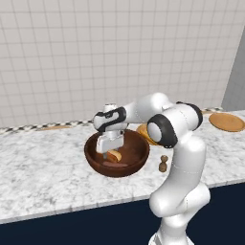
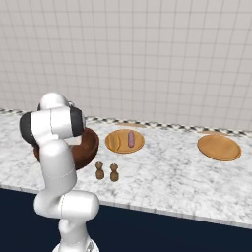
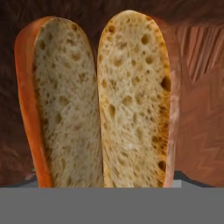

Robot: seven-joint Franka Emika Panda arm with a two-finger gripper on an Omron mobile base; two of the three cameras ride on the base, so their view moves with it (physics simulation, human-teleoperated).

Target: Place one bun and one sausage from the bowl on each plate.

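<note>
Down in the bowl [image 1: 116, 154], on its dark wooden floor, lies the bun [image 3: 98, 103], split lengthwise with both cut faces turned up toward the hand camera. It sits close under the hand, its long axis running away from the fingers. From the left base camera the gripper [image 1: 108, 149] hangs inside the bowl rim, directly over the bun [image 1: 114, 156], which shows as a pale orange patch.

Jaw state: cannot tell from these pictures whether the fingers are wide, closing, or already on the crust (fingertips are hidden at the bottom of the hand camera; too small from the base cameras). Nothing visibly lifted.

Step in hand, as I judge it: grasp this bun for the far plate [image 2: 219, 146], which is bare. The near plate [image 2: 124, 141] already carries a bun [image 2: 114, 142] and a sausage [image 2: 131, 138].

To do it well: straddle both halves across the short width, fingers on the crust sides, centred along the length so it lifts level. Close gently; soft bread may deform. Rise clear of the bowl wall before swinging right past the two small shakers [image 2: 107, 171].
</note>
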